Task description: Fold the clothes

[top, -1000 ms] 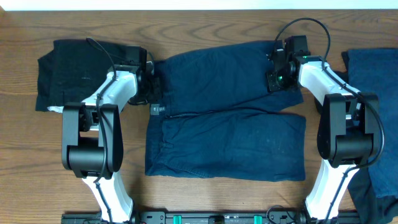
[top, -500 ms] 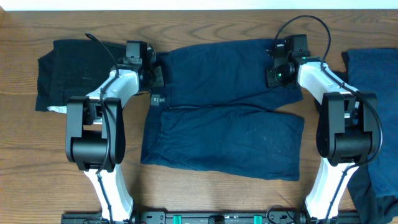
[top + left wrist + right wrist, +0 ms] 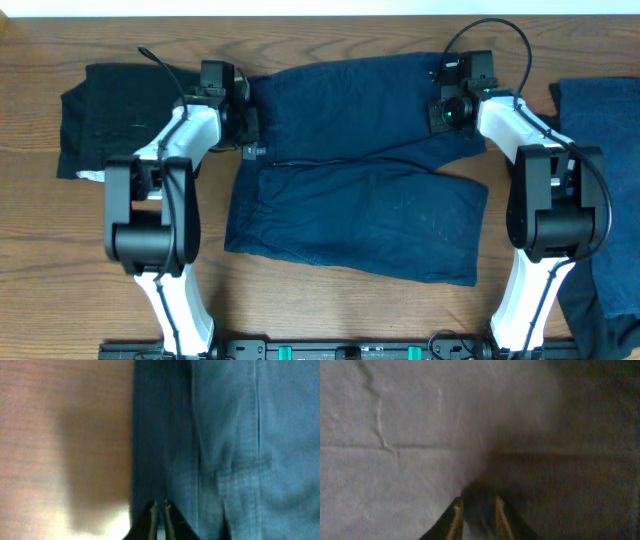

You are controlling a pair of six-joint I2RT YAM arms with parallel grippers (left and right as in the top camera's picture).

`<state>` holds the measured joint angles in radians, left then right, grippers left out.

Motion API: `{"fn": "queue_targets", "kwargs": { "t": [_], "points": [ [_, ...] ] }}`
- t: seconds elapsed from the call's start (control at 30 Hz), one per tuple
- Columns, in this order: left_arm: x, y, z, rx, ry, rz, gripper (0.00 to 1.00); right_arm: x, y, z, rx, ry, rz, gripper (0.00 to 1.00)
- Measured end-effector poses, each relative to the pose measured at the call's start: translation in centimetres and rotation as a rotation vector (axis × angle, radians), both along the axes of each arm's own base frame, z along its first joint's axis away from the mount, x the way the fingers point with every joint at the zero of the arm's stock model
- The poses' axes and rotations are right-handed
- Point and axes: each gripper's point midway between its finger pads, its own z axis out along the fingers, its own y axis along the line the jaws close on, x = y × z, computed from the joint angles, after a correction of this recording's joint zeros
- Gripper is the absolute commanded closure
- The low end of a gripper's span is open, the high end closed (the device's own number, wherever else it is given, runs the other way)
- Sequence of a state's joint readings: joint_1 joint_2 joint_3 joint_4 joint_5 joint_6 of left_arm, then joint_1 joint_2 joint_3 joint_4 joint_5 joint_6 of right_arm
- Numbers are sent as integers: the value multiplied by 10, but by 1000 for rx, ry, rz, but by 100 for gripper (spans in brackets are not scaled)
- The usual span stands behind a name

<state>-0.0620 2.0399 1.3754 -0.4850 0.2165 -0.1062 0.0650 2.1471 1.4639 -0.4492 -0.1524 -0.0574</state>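
Evidently the dark navy cloth shorts (image 3: pixel 360 190) are lying mid-way along the worktop (image 3: pixel 300 40), only half folded, with more navy clothes (image 3: pixel 605 130) waiting at its right edge. The left claw (image 3: pixel 160 507) is sitting pressed together at the shorts' edge, the right claw (image 3: pixel 476 505) hovering slightly spread.

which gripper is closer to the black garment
Left. The left gripper is just beside the black garment; the right gripper is at the navy shorts' far end.

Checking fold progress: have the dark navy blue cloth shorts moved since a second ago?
Yes: the navy shorts slid away from the near table edge.
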Motion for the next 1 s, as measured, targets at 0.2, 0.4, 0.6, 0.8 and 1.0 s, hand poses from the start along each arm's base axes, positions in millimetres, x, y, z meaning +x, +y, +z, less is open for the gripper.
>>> {"fn": "queue_targets", "kwargs": {
  "t": [0.2,0.4,0.6,0.8,1.0],
  "points": [
    [-40,-9,57,-68,69,-18,73,-30,-6,44,-16,71,-8,61],
    [-67,-22,44,-146,183,-41,53,-56,-24,82,-17,121,-45,61],
    [-84,-26,2,-170,312,-48,49,-71,-50,66,-14,183,-106,61],
    [-89,-32,-4,-206,339,-56,78,-72,-68,60,-12,192,-145,68],
    [-93,-42,1,-271,353,-74,81,-75,-68,58,-13,201,-149,69]
  ]
}}
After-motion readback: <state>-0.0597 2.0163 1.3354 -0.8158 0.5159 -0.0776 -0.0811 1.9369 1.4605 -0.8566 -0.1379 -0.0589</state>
